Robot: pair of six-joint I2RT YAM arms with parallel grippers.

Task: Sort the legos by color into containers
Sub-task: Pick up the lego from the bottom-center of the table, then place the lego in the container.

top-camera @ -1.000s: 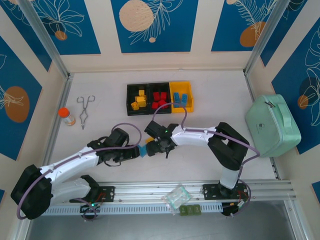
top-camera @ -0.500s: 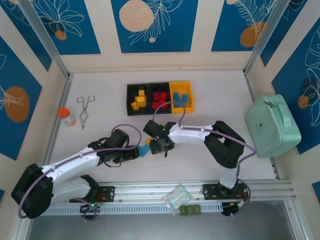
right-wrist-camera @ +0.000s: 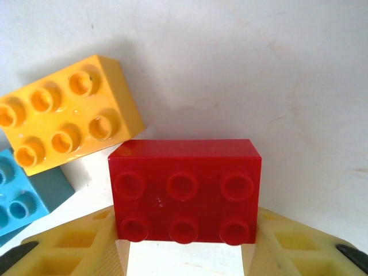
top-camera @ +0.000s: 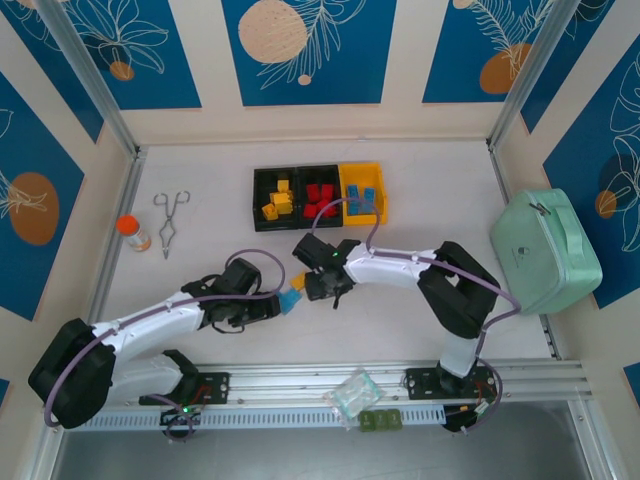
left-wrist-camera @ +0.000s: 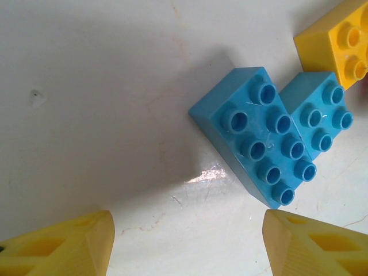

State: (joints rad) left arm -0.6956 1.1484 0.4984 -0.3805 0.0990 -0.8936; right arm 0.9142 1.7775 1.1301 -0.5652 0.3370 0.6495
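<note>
A red lego (right-wrist-camera: 185,190) sits between the pads of my right gripper (right-wrist-camera: 185,233), which is shut on its two ends just above the table. Beside it lie a yellow-orange lego (right-wrist-camera: 63,121) and a blue lego (right-wrist-camera: 20,195). My left gripper (left-wrist-camera: 190,244) hovers open with bare table between its yellow fingers (left-wrist-camera: 63,247). Two blue legos (left-wrist-camera: 256,135) lie touching just ahead of it, with a yellow one (left-wrist-camera: 339,46) beyond. From above, both grippers meet mid-table: the left (top-camera: 278,304) and the right (top-camera: 320,287). The containers (top-camera: 275,180) stand behind, holding yellow, red and blue legos.
A mint-green case (top-camera: 545,250) stands at the right edge. Metal tongs (top-camera: 170,222) and an orange-capped bottle (top-camera: 133,233) lie at the left. A clear plastic bag (top-camera: 352,395) rests on the front rail between the arm bases.
My right gripper has closed from wide open onto the red lego and shifted slightly towards the bins. My left gripper stays open and has stayed in place near the blue legos.
</note>
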